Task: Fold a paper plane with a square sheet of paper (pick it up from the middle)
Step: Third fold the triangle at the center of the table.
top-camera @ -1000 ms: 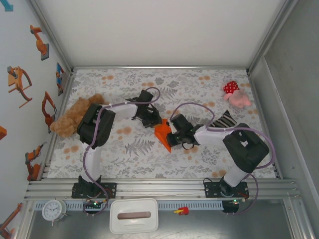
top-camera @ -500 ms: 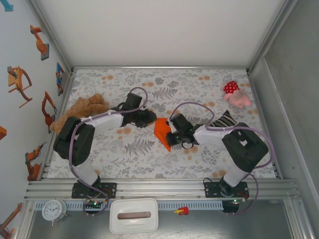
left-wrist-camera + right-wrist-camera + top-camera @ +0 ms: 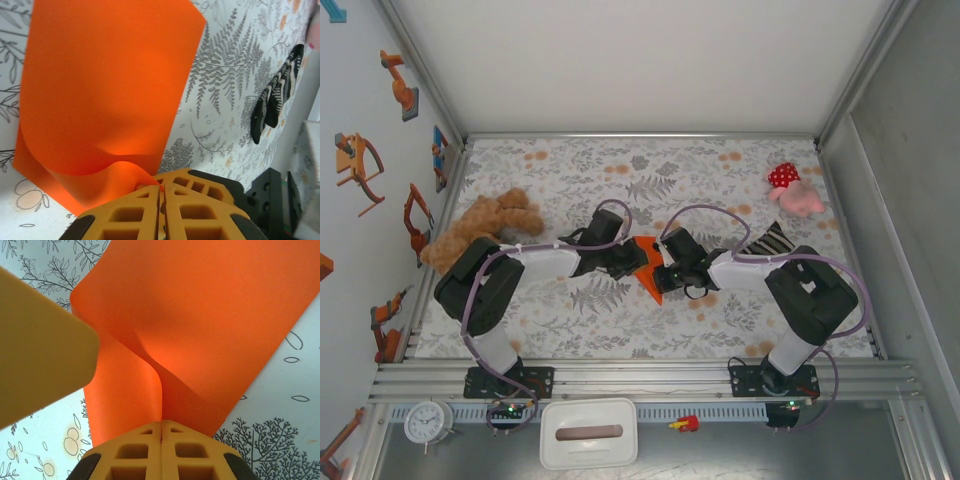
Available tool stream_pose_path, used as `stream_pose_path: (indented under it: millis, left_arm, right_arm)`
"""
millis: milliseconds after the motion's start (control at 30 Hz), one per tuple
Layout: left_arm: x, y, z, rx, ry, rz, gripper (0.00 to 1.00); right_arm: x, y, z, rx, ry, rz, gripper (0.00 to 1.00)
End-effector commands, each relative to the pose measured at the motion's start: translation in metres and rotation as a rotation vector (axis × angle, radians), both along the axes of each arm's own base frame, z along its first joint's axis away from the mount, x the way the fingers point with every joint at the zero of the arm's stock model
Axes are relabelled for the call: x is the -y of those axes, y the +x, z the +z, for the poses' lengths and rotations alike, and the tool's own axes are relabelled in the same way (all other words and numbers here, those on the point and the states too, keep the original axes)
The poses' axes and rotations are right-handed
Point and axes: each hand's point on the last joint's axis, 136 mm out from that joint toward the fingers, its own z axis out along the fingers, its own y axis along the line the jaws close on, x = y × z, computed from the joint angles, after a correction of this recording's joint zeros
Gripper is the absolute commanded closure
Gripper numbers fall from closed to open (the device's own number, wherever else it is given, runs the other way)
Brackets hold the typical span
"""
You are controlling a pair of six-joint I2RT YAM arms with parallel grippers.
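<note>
**Left gripper** (image 3: 160, 189): jaws pressed together, pinching a raised fold at the near edge of the square sheet of paper (image 3: 110, 80). The sheet spreads ahead of its fingertips over the patterned table (image 3: 225, 115).

**Right gripper** (image 3: 161, 426): jaws pressed together on another edge of the sheet, which buckles upward just ahead of them.

**Striped fabric item** (image 3: 272, 102): ahead and right of the left gripper.

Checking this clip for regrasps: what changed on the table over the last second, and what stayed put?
The left pincer drew back leftward off the orange sheet, then came in again nearer the bases and closed on its left edge. The sheet now buckles between the two grips. The right pincer stayed shut on the sheet. The teddy bear and the polka-dot plush did not move.
</note>
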Motion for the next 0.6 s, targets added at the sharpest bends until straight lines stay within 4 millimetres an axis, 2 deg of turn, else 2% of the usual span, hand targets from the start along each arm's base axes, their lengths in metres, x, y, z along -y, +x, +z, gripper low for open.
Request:
stream_pose_path:
  millis: [0, 333, 567]
  left_arm:
    - [0.0, -0.008, -0.009, -0.038, 0.002, 0.002, 0.88]
    - [-0.01, -0.021, -0.023, -0.063, 0.069, -0.009, 0.88]
    - [-0.016, -0.022, -0.032, -0.072, 0.116, -0.005, 0.89]
  right_arm:
    - [0.012, -0.002, -0.016, -0.049, -0.057, -0.03, 1.0]
    - [0.014, -0.002, -0.018, -0.057, -0.065, -0.038, 1.0]
    - [0.014, -0.002, -0.02, -0.06, -0.068, -0.04, 1.0]
